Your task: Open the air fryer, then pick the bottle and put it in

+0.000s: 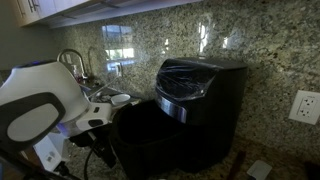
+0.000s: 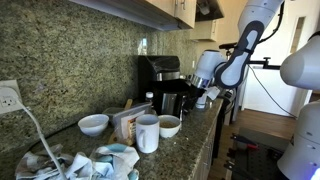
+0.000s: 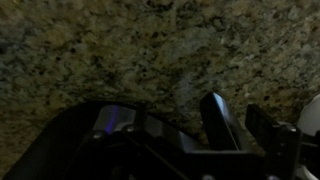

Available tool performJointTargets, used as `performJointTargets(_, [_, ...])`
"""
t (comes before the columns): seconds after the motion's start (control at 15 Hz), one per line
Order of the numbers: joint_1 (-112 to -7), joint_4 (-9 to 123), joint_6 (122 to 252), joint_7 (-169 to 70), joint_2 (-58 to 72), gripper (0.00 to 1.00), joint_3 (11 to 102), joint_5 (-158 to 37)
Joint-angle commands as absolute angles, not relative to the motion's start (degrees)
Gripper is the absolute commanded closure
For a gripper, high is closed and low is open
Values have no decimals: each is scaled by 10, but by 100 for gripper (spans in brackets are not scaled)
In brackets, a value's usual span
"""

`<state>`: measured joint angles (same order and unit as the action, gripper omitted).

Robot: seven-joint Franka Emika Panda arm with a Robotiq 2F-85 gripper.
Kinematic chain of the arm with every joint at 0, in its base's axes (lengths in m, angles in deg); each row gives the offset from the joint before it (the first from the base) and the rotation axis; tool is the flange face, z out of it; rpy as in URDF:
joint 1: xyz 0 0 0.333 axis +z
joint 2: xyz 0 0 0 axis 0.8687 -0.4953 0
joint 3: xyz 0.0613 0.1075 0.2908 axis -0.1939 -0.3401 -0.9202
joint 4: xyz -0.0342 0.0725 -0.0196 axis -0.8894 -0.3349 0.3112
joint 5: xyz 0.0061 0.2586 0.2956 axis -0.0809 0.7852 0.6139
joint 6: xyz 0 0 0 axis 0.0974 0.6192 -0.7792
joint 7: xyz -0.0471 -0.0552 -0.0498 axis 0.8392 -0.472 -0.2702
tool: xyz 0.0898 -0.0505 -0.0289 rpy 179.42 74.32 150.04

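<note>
Legible text: none in any view.
Glossy black boxy air fryer (image 1: 205, 95): front markings too dark to read.
Brownish carton (image 2: 127, 121) near the air fryer: print too blurred to read.

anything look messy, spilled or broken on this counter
Only a messy heap of crumpled stuff at the near end of the counter, close to the white cup. The drawer of the air fryer stands pulled out, which fits the task. No spill or damage shows.

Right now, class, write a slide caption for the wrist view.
Open hand over the black fryer, facing a granite countertop.
</note>
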<state>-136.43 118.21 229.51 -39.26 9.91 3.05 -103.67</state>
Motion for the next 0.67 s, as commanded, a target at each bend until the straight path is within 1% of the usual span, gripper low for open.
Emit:
performJointTargets(0.0, [-1392, 1185, 2272, -404, 120, 0, -10, -1014])
performJointTargets(0.33, [-1445, 1180, 2227, -418, 139, 0, -83, -971])
performJointTargets(0.6, [-1516, 1163, 2190, -454, 173, 0, -174, -907])
